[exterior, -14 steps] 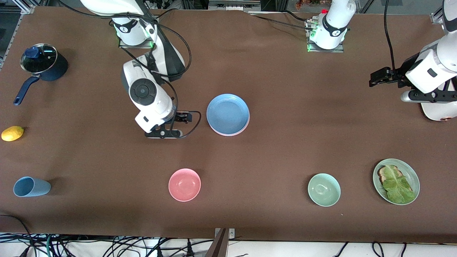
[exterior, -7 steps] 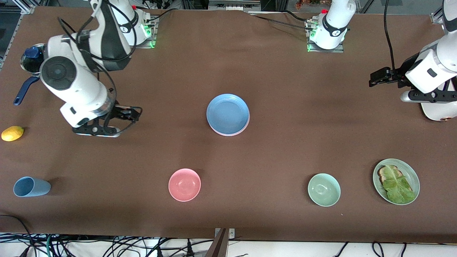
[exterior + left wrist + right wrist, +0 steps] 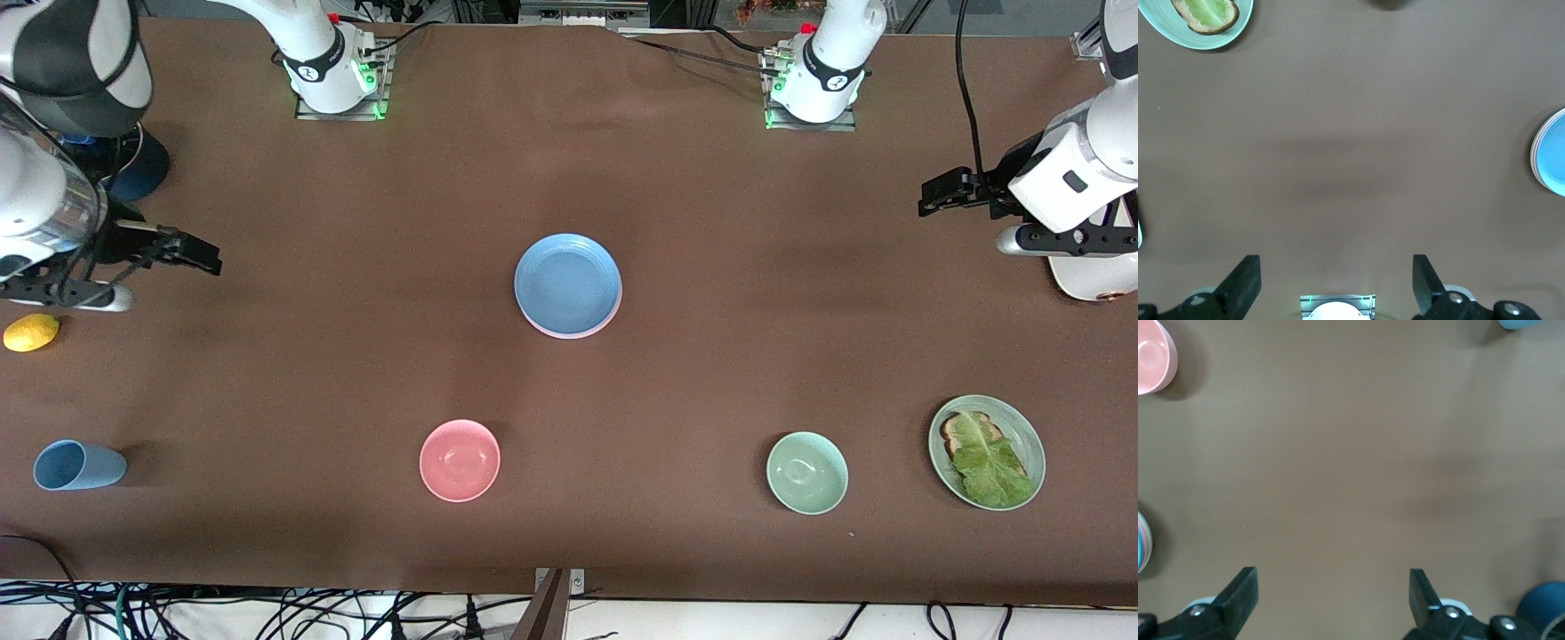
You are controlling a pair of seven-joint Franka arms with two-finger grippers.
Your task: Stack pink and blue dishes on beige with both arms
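Observation:
The blue plate [image 3: 567, 283] lies in the middle of the table, on the pink plate [image 3: 570, 336], of which only a thin rim shows. The rim of a beige plate shows under them in the wrist views. The stack's edge appears as the blue plate [image 3: 1554, 150] in the left wrist view and as a sliver [image 3: 1141, 550] in the right wrist view. My right gripper [image 3: 203, 256] [image 3: 1331, 580] hangs open and holds nothing, over bare cloth at the right arm's end. My left gripper [image 3: 929, 196] [image 3: 1335, 267] waits open with nothing in it, over the left arm's end.
A pink bowl [image 3: 460, 460], a pale green bowl [image 3: 806, 472] and a green plate [image 3: 1031, 436] with toast and lettuce sit nearer the front camera. A blue cup [image 3: 78, 465], a lemon [image 3: 31, 332] and a dark blue pot [image 3: 142, 169] are at the right arm's end.
The right arm has swung away from beside the plate stack to its own end of the table, gripper open. The left arm and the plates have not moved.

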